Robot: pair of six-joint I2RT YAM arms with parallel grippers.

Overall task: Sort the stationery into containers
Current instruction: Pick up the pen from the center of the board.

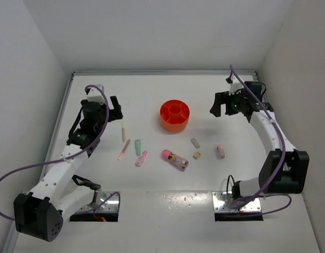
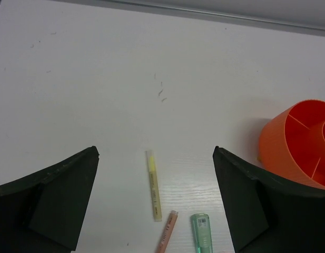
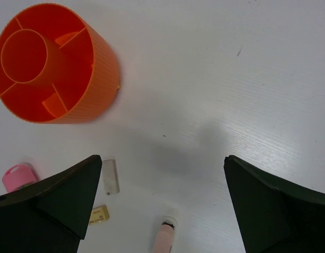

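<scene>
The round orange organiser (image 1: 175,115) stands mid-table; it also shows in the left wrist view (image 2: 299,145) and the right wrist view (image 3: 51,63). On the table lie a cream stick (image 1: 123,132) (image 2: 153,184), a thin pink pen (image 1: 124,149) (image 2: 166,233), a translucent green tube (image 1: 137,147) (image 2: 201,233), a pink eraser (image 1: 141,158), a pink-capped clear tube (image 1: 174,159), a beige eraser (image 1: 195,142) (image 3: 110,176), a tan cube (image 1: 197,155) (image 3: 98,214) and a pink tube with a clear cap. My left gripper (image 1: 114,108) (image 2: 155,200) is open and empty above the cream stick. My right gripper (image 1: 219,104) (image 3: 162,205) is open and empty right of the organiser.
White walls close the table at the back and sides. Purple cables loop off both arms. Metal base plates (image 1: 238,202) sit at the near edge.
</scene>
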